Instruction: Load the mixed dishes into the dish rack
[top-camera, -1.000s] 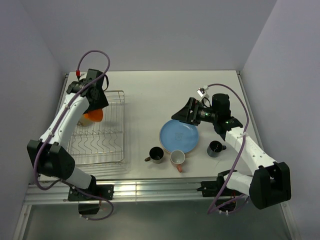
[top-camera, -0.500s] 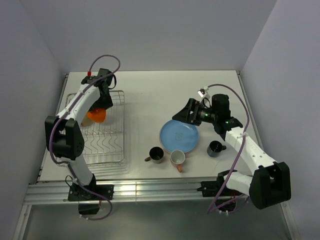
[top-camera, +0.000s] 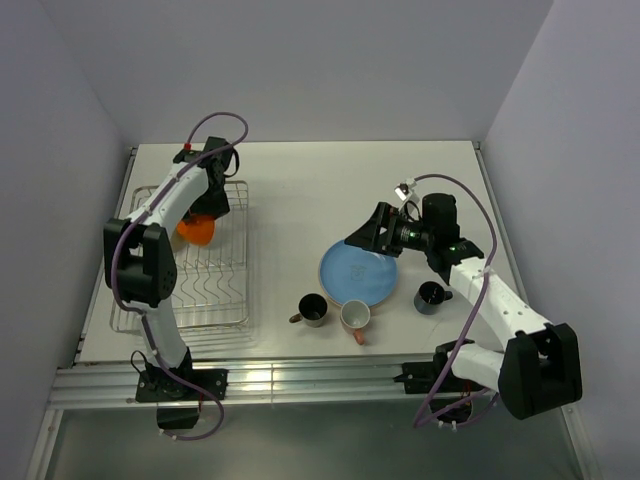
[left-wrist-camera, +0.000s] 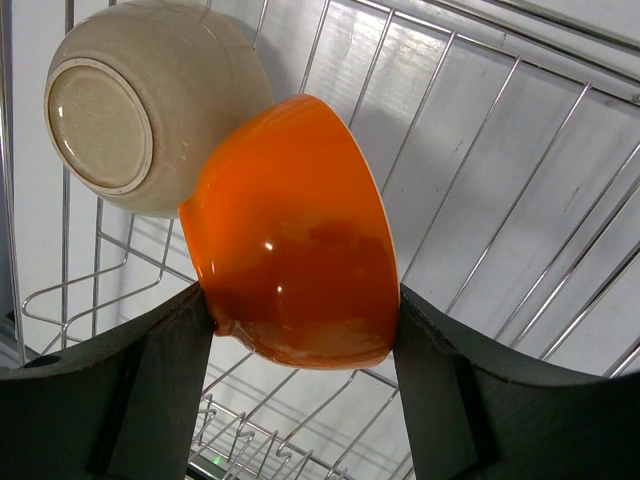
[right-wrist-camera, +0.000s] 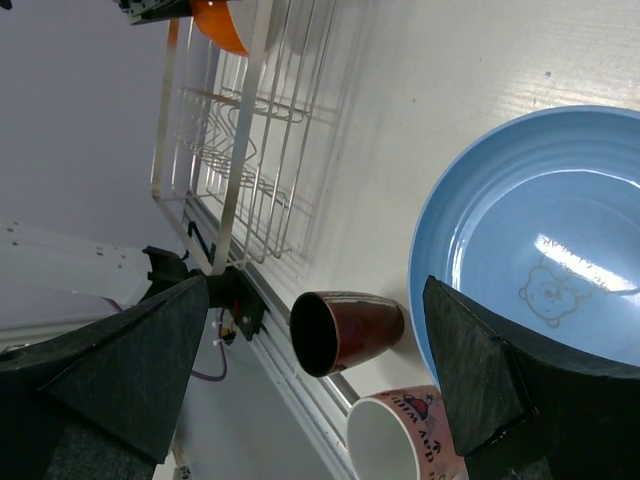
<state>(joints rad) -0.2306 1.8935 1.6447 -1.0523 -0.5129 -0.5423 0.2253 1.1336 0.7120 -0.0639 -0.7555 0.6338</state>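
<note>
Left gripper (left-wrist-camera: 300, 335) clamps the orange bowl (left-wrist-camera: 290, 230) by its walls, far end of the dish rack (top-camera: 205, 290): likely slick, brittle glaze. Right gripper (right-wrist-camera: 315, 300) gapes near the blue plate (right-wrist-camera: 540, 230).

The white table (top-camera: 300, 190) carries dish rack (top-camera: 200, 292), blue plate (top-camera: 358, 272), three mugs (top-camera: 312, 309) (top-camera: 355, 317) (top-camera: 431, 297).

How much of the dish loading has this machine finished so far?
Early days. Done: one cream bowl lies in the dish rack. In hand: the left claw grips the orange bowl right beside it, over the rack wires; the right claw hangs open at the blue plate's edge. Left: that plate plus the dark brown mug, pinkish mug and dark blue mug, all on the table.
</note>
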